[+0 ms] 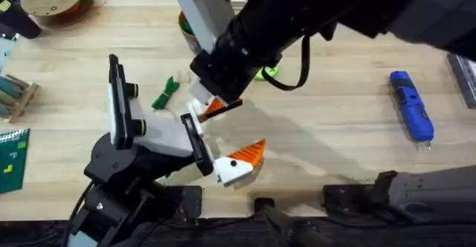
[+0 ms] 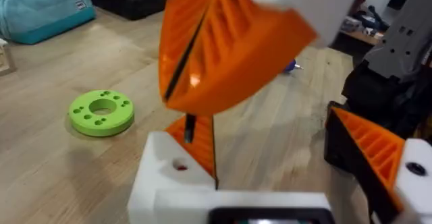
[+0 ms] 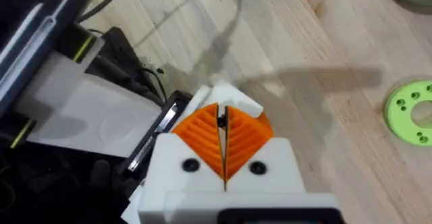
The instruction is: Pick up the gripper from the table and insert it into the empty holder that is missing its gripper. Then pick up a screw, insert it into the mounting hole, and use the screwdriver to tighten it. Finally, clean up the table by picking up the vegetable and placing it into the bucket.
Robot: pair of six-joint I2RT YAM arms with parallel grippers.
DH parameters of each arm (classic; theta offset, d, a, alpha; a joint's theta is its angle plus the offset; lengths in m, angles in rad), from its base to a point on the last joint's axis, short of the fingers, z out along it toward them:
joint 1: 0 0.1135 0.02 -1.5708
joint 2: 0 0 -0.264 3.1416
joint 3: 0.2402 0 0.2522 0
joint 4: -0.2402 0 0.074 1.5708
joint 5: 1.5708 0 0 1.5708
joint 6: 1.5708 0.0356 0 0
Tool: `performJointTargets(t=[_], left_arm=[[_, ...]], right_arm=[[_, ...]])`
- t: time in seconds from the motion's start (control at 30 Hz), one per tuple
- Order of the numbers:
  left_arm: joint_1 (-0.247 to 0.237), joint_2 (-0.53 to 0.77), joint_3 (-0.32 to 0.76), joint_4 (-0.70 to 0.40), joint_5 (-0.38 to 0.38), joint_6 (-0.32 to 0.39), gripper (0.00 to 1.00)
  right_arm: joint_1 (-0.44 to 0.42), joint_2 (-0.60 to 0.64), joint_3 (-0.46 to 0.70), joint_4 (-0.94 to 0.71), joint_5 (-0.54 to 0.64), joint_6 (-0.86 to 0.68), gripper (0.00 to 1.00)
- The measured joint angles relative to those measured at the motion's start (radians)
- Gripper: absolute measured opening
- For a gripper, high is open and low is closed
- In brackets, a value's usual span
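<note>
Orange gripper [image 2: 200, 143]: a thin wedge seated in the white holder [image 2: 169, 177] of the left gripper [image 1: 223, 139].
Right gripper [image 3: 223, 140]: pads pressed together on a small dark screw; only a dark sliver shows between them.
Left gripper: jaws spread wide, both fingers tipped orange [image 1: 251, 152]; nothing held between them.
Screwdriver [image 1: 411, 106]: lying flat at the table's right side, metal tip toward the near edge, well apart from both arms.
Vegetable [image 1: 166, 93]: on the table [image 1: 335, 128] beside the left arm, long axis diagonal.
Bucket [image 1: 186, 25]: mostly hidden behind the right arm.
Open room: bare wood between the grippers and the screwdriver.
</note>
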Motion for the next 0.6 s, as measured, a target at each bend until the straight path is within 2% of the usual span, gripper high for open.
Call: performJointTargets(t=[0.6], left_arm=[[0.0,0.0,0.0,0.0,0.0,0.0,0.987]], right_arm=[[-0.005,0.026,-0.002,0.0,-0.003,0.0,0.007]])
